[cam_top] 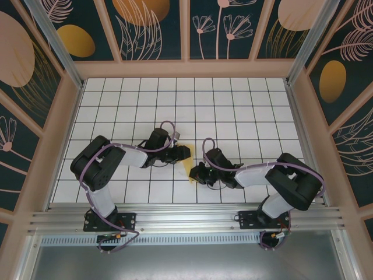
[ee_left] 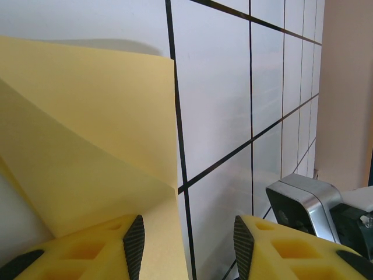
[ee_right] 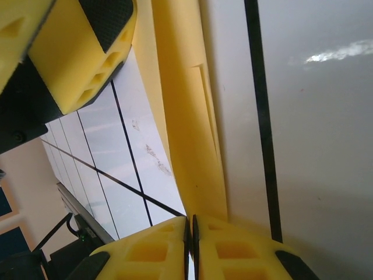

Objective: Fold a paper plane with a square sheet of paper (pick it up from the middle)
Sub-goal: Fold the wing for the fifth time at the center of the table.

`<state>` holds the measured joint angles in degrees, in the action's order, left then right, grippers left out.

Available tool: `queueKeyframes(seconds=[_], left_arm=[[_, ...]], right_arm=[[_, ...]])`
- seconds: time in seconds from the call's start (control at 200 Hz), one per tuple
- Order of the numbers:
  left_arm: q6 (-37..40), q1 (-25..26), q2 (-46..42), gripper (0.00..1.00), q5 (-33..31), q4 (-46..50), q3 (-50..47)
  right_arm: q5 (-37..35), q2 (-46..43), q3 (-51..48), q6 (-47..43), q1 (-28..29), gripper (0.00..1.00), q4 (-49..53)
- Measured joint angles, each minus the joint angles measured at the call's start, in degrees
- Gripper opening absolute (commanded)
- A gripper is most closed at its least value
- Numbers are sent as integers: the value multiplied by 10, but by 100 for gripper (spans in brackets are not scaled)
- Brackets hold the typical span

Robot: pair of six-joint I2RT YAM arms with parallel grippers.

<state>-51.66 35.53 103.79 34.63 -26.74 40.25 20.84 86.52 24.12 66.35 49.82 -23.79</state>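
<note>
Thin yellow paper sheet (cam_top: pixel 185 167), creased and partly folded, lying on the white grid-tiled desk (cam_top: pixel 233 105) between the two hands. Left hand (ee_left: pixel 186 239): fingers held apart, one over the sheet, gripping nothing. Right hand (ee_right: pixel 190 239): fingertips pressed together at the sheet's upturned edge; whether they pinch it cannot be told.

The paper (cam_top: pixel 185 166) is plain pale yellow. It lies on a white table (cam_top: pixel 233 105) ruled with a thin black grid. The left gripper (ee_left: pixel 187 239) and right gripper (ee_right: pixel 189 233) are yellow with black pads (textured), and the walls (cam_top: pixel 151 29) are dark teal with peach and orange plant motifs.
</note>
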Motion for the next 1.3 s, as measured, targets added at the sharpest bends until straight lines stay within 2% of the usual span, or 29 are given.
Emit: queueKeyframes(seconds=[0.15,0.3,0.5,1.136,1.246,1.301], left_arm=[[0,0,1,48,1,0,1],[0,0,1,48,1,0,1],[1,0,2,48,1,4,3],[6,-3,5,45,8,11,7],[6,-3,6,44,9,13,8],[6,-4,7,44,10,13,8]], right_arm=[[1,4,-5,0,1,5,-4],[7,23,-16,3,1,5,-38],[9,26,-19,5,1,9,-48],[-2,1,-3,-4,21,17,18],[-2,-2,2,-5,23,14,37],[-2,-3,5,-6,23,10,47]])
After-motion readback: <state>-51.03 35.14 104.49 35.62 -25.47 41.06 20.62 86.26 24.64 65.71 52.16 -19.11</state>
